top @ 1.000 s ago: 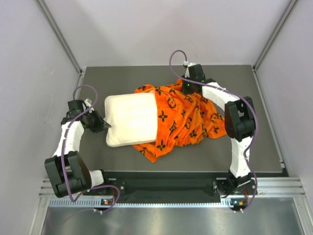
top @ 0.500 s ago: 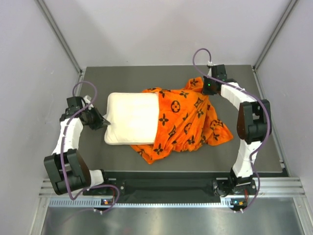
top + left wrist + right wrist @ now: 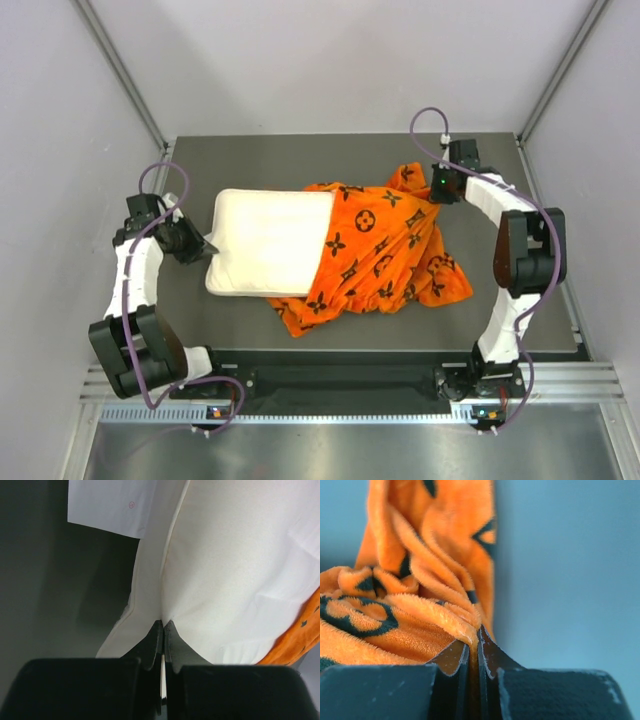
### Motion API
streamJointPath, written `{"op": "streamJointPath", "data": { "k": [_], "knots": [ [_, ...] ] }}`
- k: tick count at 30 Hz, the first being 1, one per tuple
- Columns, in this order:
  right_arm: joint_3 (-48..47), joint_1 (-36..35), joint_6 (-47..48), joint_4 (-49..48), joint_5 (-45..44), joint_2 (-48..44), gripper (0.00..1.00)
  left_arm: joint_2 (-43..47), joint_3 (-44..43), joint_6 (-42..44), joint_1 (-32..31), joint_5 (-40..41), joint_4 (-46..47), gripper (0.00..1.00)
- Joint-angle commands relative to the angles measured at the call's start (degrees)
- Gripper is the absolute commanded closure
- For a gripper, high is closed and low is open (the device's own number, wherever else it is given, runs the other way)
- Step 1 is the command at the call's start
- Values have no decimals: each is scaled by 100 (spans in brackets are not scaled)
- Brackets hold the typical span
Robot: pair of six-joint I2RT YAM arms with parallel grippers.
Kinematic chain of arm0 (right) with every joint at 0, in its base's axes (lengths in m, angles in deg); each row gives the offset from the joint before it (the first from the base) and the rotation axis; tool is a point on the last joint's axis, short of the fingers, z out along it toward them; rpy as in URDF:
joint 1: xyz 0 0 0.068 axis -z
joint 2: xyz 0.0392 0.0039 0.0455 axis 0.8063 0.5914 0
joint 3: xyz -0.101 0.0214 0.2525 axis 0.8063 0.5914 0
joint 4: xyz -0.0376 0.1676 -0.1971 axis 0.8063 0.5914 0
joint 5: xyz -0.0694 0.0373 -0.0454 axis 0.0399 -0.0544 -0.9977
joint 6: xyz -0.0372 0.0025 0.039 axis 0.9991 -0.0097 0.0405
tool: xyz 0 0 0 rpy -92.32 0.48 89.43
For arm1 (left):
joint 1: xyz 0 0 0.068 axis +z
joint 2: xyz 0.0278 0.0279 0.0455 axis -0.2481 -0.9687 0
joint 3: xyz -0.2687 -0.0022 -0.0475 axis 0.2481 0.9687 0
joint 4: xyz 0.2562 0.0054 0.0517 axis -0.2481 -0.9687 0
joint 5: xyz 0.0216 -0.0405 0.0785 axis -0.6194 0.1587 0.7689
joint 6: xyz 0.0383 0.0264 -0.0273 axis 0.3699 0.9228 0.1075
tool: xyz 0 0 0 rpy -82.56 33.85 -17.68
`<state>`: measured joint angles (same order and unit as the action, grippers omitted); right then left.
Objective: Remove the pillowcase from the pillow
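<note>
On the desk [image 3: 250,160], left pincer [image 3: 163,625] is clamped tight on the pillow's [image 3: 265,240] left seam and right pincer [image 3: 479,632] on a fold of the pillowcase [image 3: 385,250] sheathing its right end; risk: the thin seam pinch slips, pillow drags along.

Saw a dark grey matte table [image 3: 250,160], hemmed in by a pale back wall [image 3: 340,60] and pale side walls [image 3: 50,150], with slanted metal struts [image 3: 120,72] at the far corners. Noted an aluminium rail [image 3: 350,411] along the near edge and a brushed metal sheet [image 3: 340,452] below it.
</note>
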<state>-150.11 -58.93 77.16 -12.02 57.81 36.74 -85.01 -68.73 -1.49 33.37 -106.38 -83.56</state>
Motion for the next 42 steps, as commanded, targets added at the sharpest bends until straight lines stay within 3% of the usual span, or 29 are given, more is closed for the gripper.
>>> {"op": "streamJointPath", "data": {
  "k": [1, 12, 13, 16, 17, 20, 29, 32, 36, 42],
  "knots": [
    [70, 727, 292, -47, -715, -510, 100, 118, -323, 84, 288, 489, 84, 100],
    [141, 818, 345, -56, 101, -510, 99, 118, -183, -294, 166, -101, 532, 100],
    [132, 783, 345, -47, 155, -510, 95, 126, -183, -303, 26, 21, 533, 100],
    [132, 669, 424, 32, 269, -659, 65, 118, -121, -452, -194, 58, 646, 100],
    [141, 642, 450, 76, 322, -816, 48, 118, -60, -513, -230, 14, 769, 100],
    [359, 563, 521, 111, 270, -1342, 30, 100, 37, -821, -423, 66, 1032, 100],
    [1142, -359, 241, 936, -144, -3232, 22, -269, -103, -1735, -1030, 391, 1824, 100],
    [1458, -1052, 30, 1296, -248, -3628, 22, -427, -208, -2007, -1153, 506, 2044, 100],
    [1933, -2062, -498, 1692, -127, -3875, 22, -638, -349, -2104, -1206, 515, 2159, 100],
    [2241, -2662, -877, 2369, 31, -4183, 21, -735, -455, -2035, -1215, 479, 2159, 100]
  ]
}}
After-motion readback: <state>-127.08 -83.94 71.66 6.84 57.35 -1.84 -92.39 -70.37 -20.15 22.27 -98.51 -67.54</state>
